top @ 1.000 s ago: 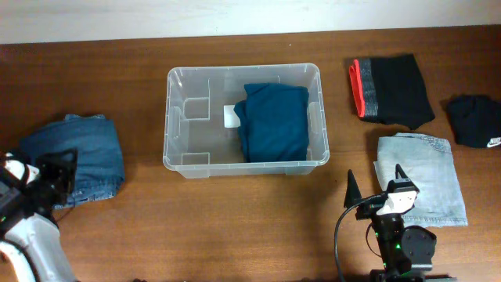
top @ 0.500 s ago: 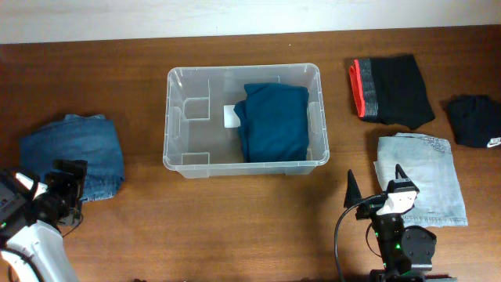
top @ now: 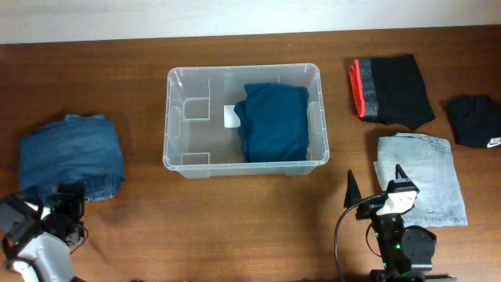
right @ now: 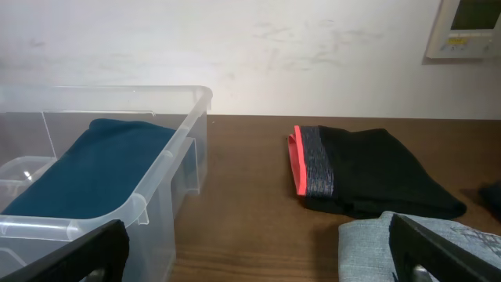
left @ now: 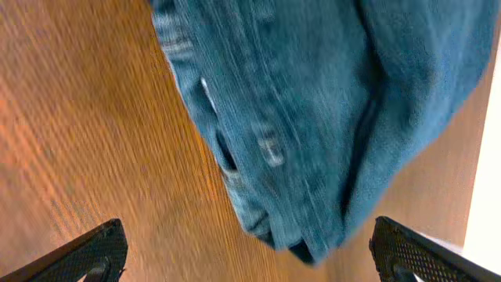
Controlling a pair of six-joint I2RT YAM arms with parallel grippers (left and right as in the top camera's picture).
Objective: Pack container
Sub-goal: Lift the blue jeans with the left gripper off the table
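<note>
Your left tool stands wide open and holds nothing. The folded blue jeans lie just ahead of its fingers, at the left of the overhead view, and nothing sits between them. Your right tool is also spread wide and empty, low and right of centre, beside a folded pale denim piece.

The left arm is cut off by the lower left corner, and in the left wrist view the jeans are blurred. A small black garment is clipped by the right edge.

The container sits on the surface at centre, slightly high in the frame. A folded teal garment fills its right half, and a white label shows on the base. A black garment with a red band lies upper right, outside it.
</note>
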